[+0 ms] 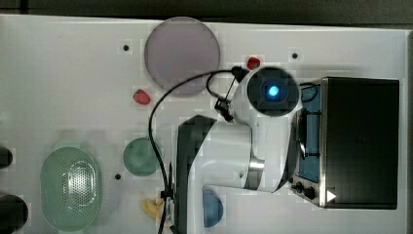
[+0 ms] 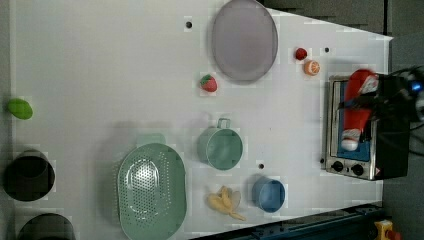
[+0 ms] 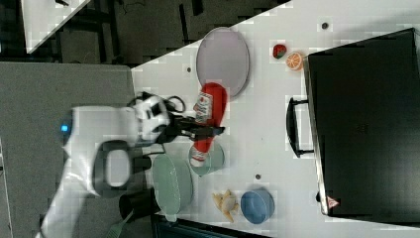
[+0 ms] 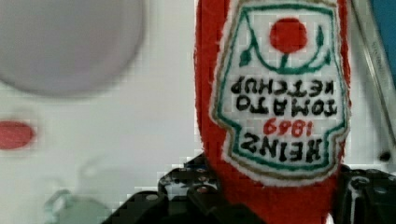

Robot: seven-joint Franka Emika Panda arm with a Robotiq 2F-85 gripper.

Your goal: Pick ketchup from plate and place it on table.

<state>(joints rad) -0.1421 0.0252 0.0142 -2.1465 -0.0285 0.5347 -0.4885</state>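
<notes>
Right view, frame centre: the gripper (image 3: pixel 205 130) is clamped partway shut around the ketchup (image 3: pixel 207 116), carrying it in the air, clear of the plate (image 3: pixel 222 59). Releasing from this height risks a bounce or roll across the worktop (image 3: pixel 267 148) into the green cup (image 3: pixel 214 159).

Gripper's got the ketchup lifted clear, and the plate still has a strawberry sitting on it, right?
Not quite. The gripper does hold the ketchup lifted clear, but the plate is bare in the left view. The strawberry lies on the table beside the plate.
</notes>
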